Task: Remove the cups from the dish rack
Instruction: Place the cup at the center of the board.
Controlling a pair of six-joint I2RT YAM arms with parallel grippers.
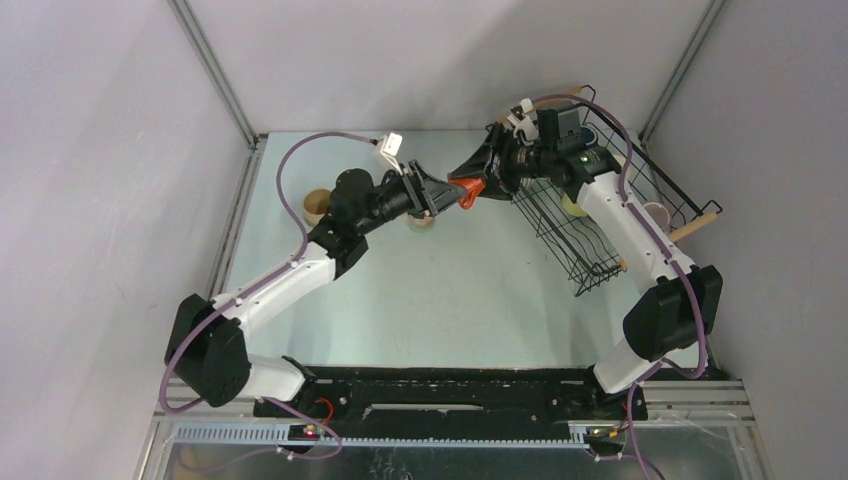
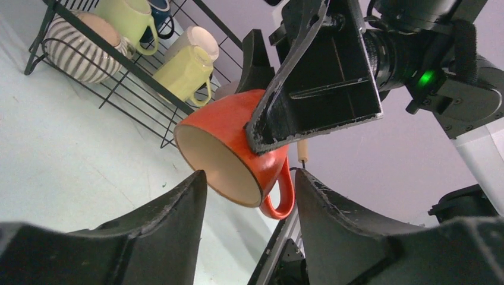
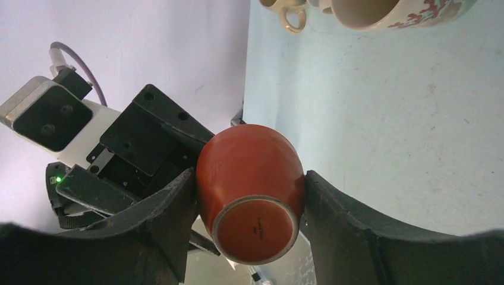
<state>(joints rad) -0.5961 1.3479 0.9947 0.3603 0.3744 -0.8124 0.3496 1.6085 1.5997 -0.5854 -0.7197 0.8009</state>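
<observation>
An orange-red cup (image 1: pixel 466 190) hangs in mid-air between the two arms, left of the black wire dish rack (image 1: pixel 580 250). My right gripper (image 3: pixel 248 175) is shut on the cup's round body (image 3: pixel 252 160), with the cup's base toward the right wrist camera. My left gripper (image 2: pixel 249 175) stands open round the cup's mouth (image 2: pixel 232 136). One finger is at the rim, and the other is a sliver away from the handle. The rack holds a ribbed beige cup (image 2: pixel 83 41), two yellow-green cups (image 2: pixel 184 71), a dark blue cup (image 2: pixel 160 9) and a pale one (image 2: pixel 199 38).
A tan cup (image 1: pixel 317 205) stands on the table at the far left. Another cup (image 1: pixel 422 222) sits beneath my left wrist. A floral cup (image 3: pixel 404 12) and a cream one (image 3: pixel 291 15) also stand there. The rack tilts against the right wall, wooden handle (image 1: pixel 700 218) sticking out.
</observation>
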